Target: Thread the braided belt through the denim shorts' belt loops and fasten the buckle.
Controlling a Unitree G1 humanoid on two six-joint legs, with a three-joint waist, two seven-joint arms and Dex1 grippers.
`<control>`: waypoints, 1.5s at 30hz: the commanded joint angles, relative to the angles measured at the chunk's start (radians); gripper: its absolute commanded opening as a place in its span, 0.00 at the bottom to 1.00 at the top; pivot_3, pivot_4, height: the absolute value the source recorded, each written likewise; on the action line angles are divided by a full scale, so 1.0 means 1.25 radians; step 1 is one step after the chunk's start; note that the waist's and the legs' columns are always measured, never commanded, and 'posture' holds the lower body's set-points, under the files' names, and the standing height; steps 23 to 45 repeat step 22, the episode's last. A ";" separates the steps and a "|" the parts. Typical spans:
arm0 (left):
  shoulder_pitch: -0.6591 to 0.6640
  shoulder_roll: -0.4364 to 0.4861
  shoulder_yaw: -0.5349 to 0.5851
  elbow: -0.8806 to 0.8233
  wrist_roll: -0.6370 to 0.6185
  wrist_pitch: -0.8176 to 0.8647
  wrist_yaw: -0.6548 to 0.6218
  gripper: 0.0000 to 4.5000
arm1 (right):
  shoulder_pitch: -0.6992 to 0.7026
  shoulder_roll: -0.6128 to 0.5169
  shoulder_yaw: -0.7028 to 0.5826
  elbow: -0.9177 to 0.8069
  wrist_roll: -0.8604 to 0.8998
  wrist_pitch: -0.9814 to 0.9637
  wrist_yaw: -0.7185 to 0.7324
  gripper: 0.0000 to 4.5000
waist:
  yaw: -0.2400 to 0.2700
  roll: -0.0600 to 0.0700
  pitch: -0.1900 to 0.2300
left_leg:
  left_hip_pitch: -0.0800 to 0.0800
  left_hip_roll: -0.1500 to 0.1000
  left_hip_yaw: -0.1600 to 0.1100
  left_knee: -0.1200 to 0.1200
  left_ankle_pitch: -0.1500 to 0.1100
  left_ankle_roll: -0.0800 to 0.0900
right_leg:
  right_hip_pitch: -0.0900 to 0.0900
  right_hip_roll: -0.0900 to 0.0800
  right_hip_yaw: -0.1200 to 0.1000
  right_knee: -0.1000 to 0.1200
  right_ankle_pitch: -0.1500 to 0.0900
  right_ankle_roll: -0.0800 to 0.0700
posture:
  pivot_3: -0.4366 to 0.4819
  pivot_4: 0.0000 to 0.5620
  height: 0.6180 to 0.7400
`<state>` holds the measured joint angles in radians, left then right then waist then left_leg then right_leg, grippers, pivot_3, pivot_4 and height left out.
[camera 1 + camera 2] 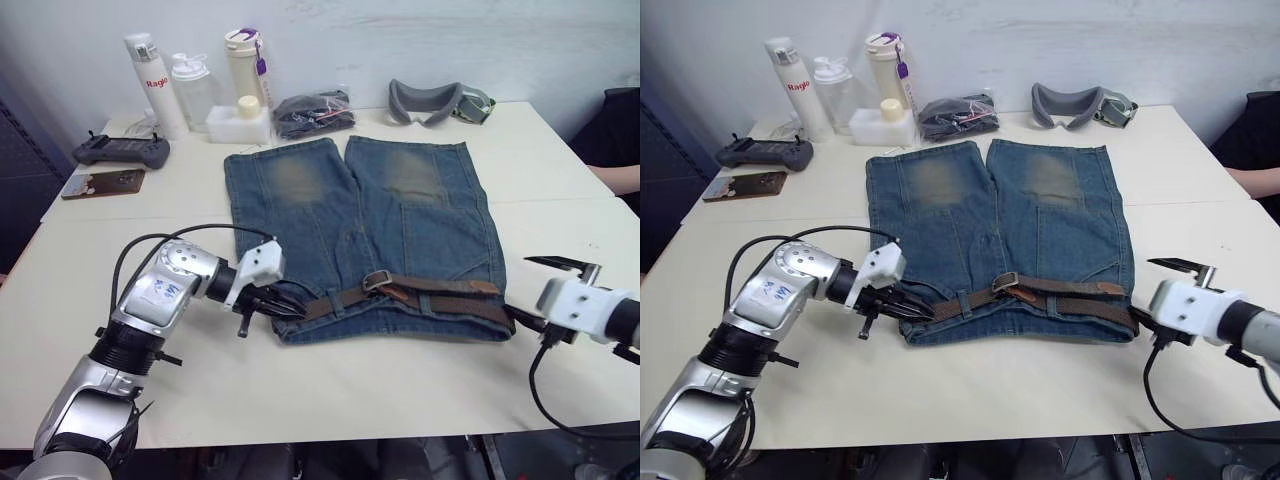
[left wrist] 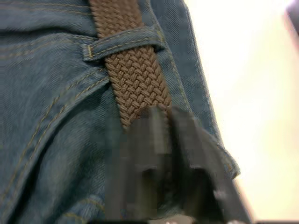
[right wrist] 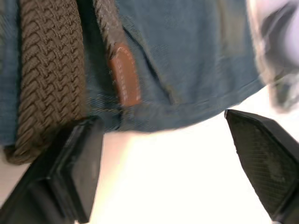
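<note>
Braided belt [image 1: 420, 297]: lies along the waistband of the denim shorts [image 1: 360, 225] in the lower middle of the left eye frame, long axis running left to right, buckle [image 1: 377, 281] near the middle.
Left eye view, left gripper [image 1: 275, 303]: at the belt's left end, fingers pointing right along the strap; nearer the belt than the right.
Left eye view, right gripper [image 1: 555, 290]: at the right edge of the frame, just beside the belt's folded right end.
Left wrist view: the strap passes under one of the belt loops [image 2: 122, 43] in the upper middle and runs down to the fingers [image 2: 149, 163], which are pressed together on the belt.
Right wrist view: fingers [image 3: 77, 158] spread wide and empty; the leather tip [image 3: 125, 74] and strap lie just beyond the one at lower left.
</note>
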<state>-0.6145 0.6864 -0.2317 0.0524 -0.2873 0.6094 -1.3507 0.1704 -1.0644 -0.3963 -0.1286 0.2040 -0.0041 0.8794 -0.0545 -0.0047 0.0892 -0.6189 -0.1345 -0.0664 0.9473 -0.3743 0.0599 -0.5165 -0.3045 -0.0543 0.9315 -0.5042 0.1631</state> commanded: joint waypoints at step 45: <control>0.262 0.023 0.415 -0.159 -0.187 0.033 0.266 0.98 | -0.162 0.122 -0.124 -0.024 0.391 0.448 0.071 1.00 | 0.006 -0.002 0.003 | 0.000 -0.001 -0.002 -0.004 0.002 -0.004 | 0.002 0.000 0.001 -0.008 0.001 0.001 | 0.48 0.27 0.07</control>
